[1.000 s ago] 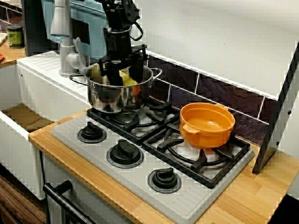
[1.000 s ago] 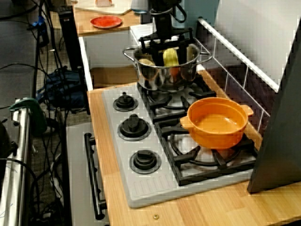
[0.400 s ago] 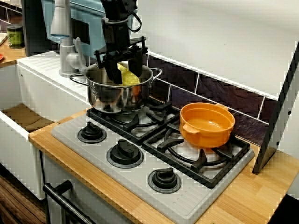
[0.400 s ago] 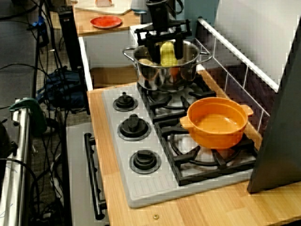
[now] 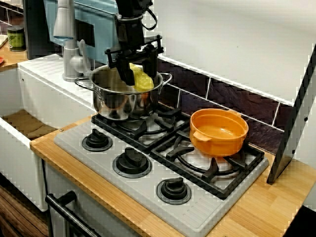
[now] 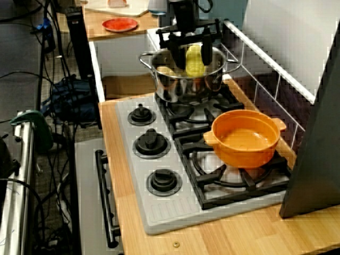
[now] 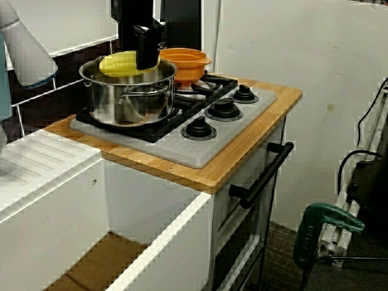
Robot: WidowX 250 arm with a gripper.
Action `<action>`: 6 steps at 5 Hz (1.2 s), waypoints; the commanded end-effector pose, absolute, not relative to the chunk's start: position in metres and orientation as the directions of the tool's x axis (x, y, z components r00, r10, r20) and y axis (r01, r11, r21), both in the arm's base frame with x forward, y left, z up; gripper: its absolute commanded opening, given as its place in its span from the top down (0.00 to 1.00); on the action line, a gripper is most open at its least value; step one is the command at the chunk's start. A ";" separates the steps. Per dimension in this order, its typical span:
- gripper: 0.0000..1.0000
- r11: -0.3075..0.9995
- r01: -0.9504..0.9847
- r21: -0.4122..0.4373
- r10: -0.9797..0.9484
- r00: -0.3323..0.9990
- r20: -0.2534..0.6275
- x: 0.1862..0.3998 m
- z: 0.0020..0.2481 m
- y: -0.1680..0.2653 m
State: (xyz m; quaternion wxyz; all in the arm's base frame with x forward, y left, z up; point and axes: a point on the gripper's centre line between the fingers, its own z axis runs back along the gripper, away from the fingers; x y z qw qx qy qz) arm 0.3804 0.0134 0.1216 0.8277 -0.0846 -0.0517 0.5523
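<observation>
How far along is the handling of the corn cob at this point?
Done: the claw is shut on the corn cob, which hangs at rim height of the steel pot. In hand: the cob is over the pot's mouth, not yet clear of the rim. Left: it is set down nowhere; the orange pot on the neighbouring burner is empty.

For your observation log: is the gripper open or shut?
Shut: the gripper clamps the yellow corn cob over the steel pot.
</observation>
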 end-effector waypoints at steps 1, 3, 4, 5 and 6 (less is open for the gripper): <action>1.00 0.424 -0.855 -0.299 0.902 0.428 0.057 0.387 0.174 0.005; 1.00 0.439 -0.841 -0.316 0.893 0.448 0.048 0.390 0.190 0.008; 1.00 0.468 -0.828 -0.310 0.878 0.475 0.056 0.392 0.191 0.001; 1.00 0.518 -0.801 -0.301 0.852 0.516 0.094 0.392 0.188 -0.010; 1.00 0.583 -0.759 -0.290 0.811 0.564 0.154 0.391 0.185 -0.022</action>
